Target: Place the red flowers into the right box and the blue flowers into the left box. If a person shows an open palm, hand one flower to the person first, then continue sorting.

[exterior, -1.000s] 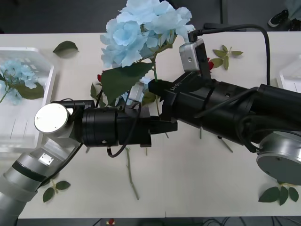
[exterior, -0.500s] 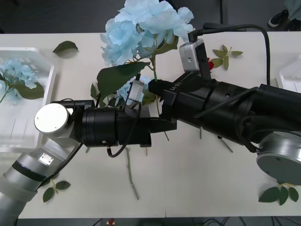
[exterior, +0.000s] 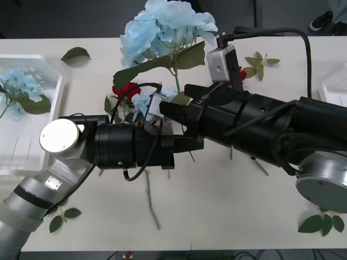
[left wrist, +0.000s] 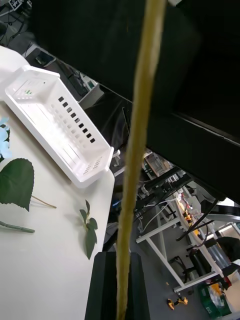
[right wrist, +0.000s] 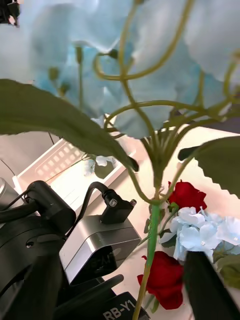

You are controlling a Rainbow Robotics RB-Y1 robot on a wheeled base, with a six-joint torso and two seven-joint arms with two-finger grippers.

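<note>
Held up over the middle of the table [exterior: 227,206]: a blue flower [exterior: 168,27], pale bloom at 12 o'clock, topmost petals cut off by the edge. Clamped low on its thin stem by the left hand [exterior: 190,143], fingers together, tips largely hidden under the right arm. Just toward 11 o'clock from that grip, the right hand [exterior: 174,100], fingers apart around the stem; impossible to tell whether touching it. Half hidden beneath the leaves, red flowers [exterior: 126,89] lying on the table. At 9 o'clock, the left box [exterior: 21,56], with a second blue cluster [exterior: 19,86] inside. At 3 o'clock, the right box [exterior: 332,81], mostly cut off.
</note>
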